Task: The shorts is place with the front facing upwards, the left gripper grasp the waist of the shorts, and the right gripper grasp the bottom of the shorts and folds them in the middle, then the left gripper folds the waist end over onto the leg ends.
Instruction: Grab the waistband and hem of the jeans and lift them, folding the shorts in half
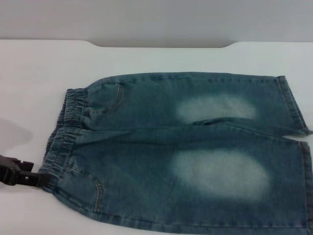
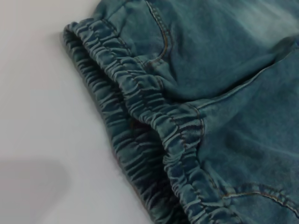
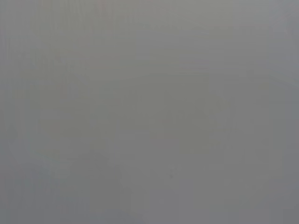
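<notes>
The blue denim shorts (image 1: 186, 156) lie flat on the white table, front up, with a pale faded patch on each leg. The gathered elastic waist (image 1: 66, 132) is at the left, and the bottom of the shorts, the far leg's cuffed hem (image 1: 293, 105), is at the right. My left gripper (image 1: 36, 178) is dark and low at the left edge, its tip against the near corner of the waist. The left wrist view shows the waistband (image 2: 154, 126) close up, with a pocket seam beside it. My right gripper is out of view; its wrist view shows only a plain grey surface.
The white table (image 1: 29, 73) extends to the left of and behind the shorts. Its far edge has a shallow cut-out (image 1: 161, 45) in the middle. The near leg of the shorts runs off the lower right of the head view.
</notes>
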Tool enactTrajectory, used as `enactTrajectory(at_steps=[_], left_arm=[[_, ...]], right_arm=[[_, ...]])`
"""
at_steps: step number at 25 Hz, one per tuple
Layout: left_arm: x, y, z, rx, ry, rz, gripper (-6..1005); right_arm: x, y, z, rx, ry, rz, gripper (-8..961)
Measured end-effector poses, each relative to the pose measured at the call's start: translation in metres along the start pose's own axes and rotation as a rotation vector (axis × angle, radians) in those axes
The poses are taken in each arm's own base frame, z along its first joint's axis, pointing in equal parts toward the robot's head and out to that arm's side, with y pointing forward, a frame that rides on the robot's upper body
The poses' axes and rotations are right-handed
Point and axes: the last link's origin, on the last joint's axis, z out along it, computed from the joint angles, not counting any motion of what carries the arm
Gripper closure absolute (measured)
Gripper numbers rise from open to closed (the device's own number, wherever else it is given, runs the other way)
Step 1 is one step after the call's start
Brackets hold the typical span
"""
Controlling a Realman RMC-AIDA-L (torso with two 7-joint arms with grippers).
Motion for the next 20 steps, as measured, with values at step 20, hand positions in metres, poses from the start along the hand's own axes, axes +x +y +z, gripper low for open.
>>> enactTrajectory(at_steps=[20], left_arm=[[0.01, 0.017, 0.006, -0.09, -0.022, 0.044, 234]], right_arm=[[0.0, 0.0, -0.001, 0.002, 0.0, 0.015, 416]])
